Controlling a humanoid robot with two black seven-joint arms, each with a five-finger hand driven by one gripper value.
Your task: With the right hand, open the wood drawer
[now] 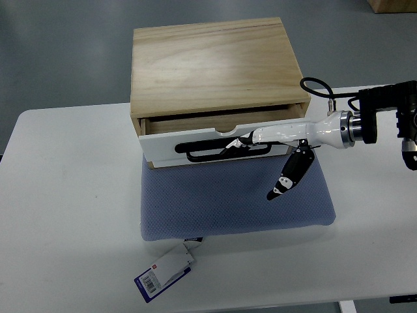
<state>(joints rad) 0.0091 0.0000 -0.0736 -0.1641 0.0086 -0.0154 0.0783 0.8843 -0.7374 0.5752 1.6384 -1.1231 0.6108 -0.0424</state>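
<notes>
My right hand point(260, 140) comes in from the right and lies flat against the white front of the wood drawer point(218, 140), which sits in the wooden box point(215, 65) on a blue mat point(234, 199) on the white worktop point(65, 195). The drawer front runs left to right, parallel to my forearm, and the black handle slot point(215, 153) stretches along it just under my fingers point(238, 142). Those fingers reach leftward and look hooked into or over the slot, curled on the handle rather than spread, though the exact hold is hard to read (the dark fingertips blend with the black slot). My thumb point(288, 179) hangs free, pointing down and toward me over the mat, touching nothing.

The drawer is already out a little: a gap shows between its front and the box's top edge. Beyond my fingers is the box, and toward me is the open mat, so I judge the pull must run straight toward me, square to the handle's long axis. My left hand is not in sight. A price tag point(166, 270) lies near the mat's front edge, clear of the pull.
</notes>
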